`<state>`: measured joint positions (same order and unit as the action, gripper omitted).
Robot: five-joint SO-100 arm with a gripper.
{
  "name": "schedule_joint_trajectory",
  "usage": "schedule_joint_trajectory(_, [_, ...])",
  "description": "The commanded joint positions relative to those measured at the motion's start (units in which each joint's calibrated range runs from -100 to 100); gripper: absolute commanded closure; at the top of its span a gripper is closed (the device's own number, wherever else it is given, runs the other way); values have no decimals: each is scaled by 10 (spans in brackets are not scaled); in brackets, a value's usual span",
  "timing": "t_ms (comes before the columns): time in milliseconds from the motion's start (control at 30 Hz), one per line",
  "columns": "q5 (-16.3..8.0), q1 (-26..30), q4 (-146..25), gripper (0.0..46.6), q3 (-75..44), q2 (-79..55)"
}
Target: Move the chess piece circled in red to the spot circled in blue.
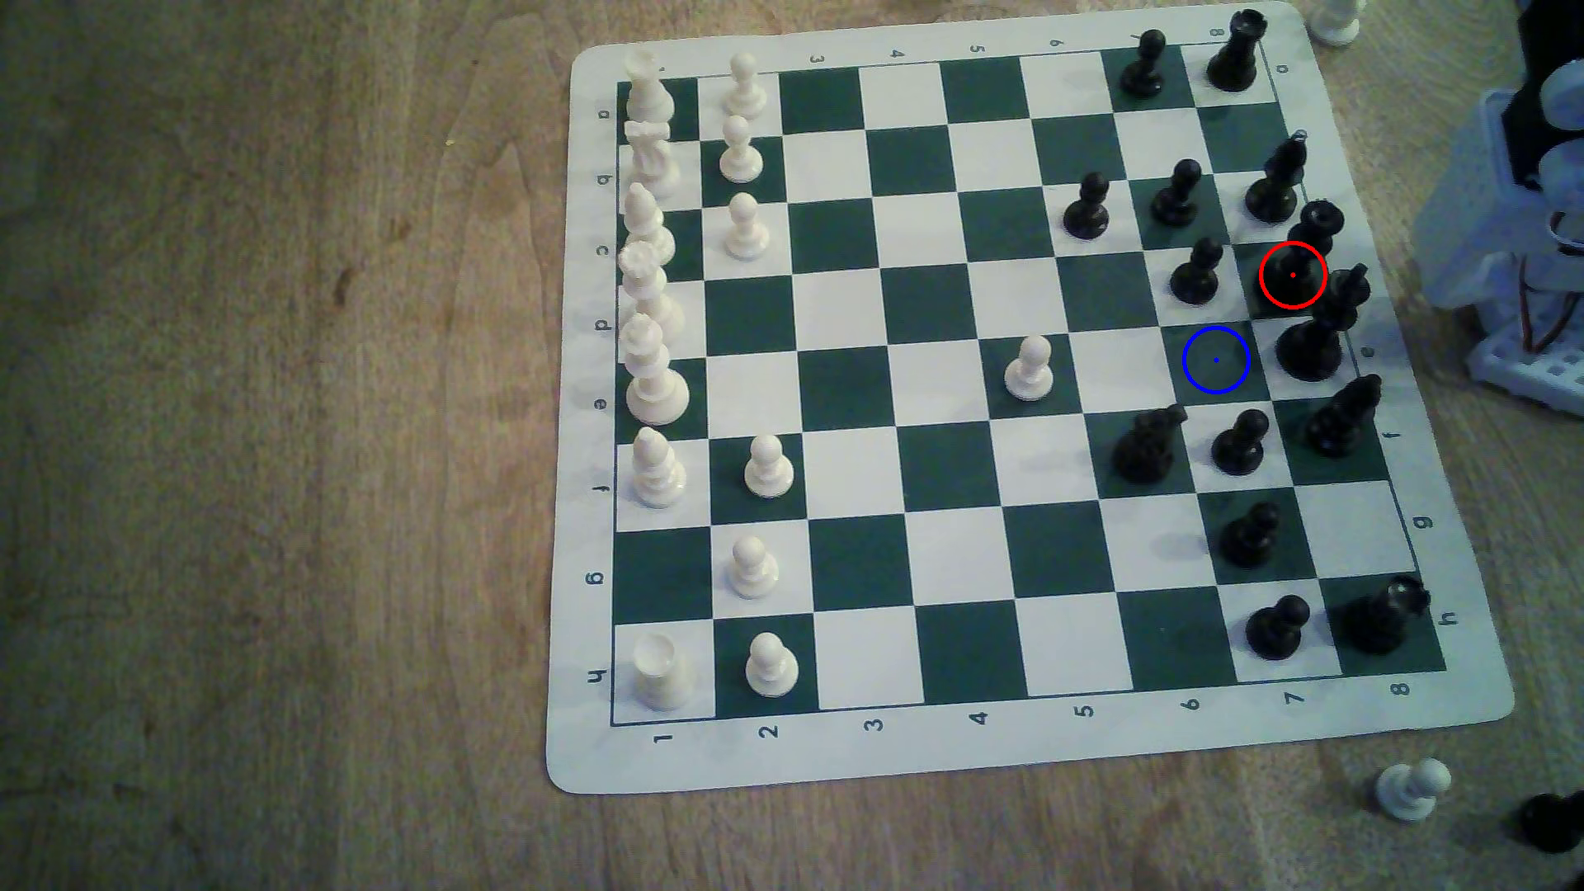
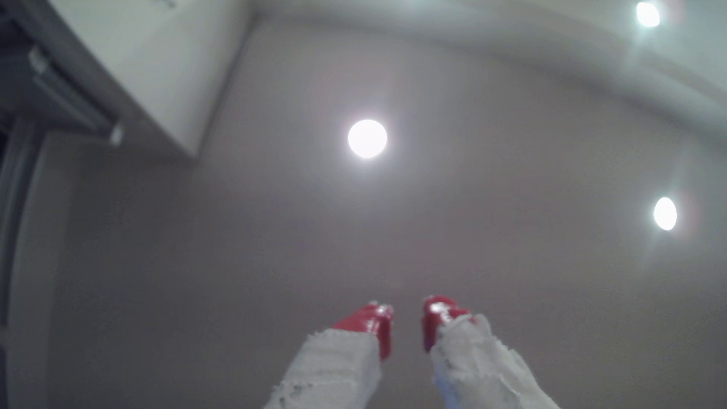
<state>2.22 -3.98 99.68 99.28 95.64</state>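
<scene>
One piece matters: the black queen (image 1: 1317, 224), on the red-ringed square at the board's three o'clock edge. Jaws (image 2: 407, 320) stand parted, empty, pointed ceilingward. Descend vertically between crowded neighbours, then shift it toward seven o'clock onto the blue-ringed square (image 1: 1216, 361).

Fourteen white pieces (image 1: 656, 373) and fourteen black pieces (image 1: 1251, 535) are counted on the board (image 1: 591, 514). Off it, one white piece is seen at one o'clock, and one white and one black at five o'clock. Three ceiling lights (image 2: 367, 138) are counted.
</scene>
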Motion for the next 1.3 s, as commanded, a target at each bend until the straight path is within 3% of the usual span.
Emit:
schedule_joint_trajectory(0, [3,0,1,421,7,1])
schedule_joint_trajectory(900, [2,8,0,422,7,1])
schedule_joint_trajectory(967, [2,3,-17,391,7,1])
schedule_joint_trajectory(1167, [7,26,-166,427,7,1])
schedule_joint_trajectory(1267, [28,26,-279,464,7,1])
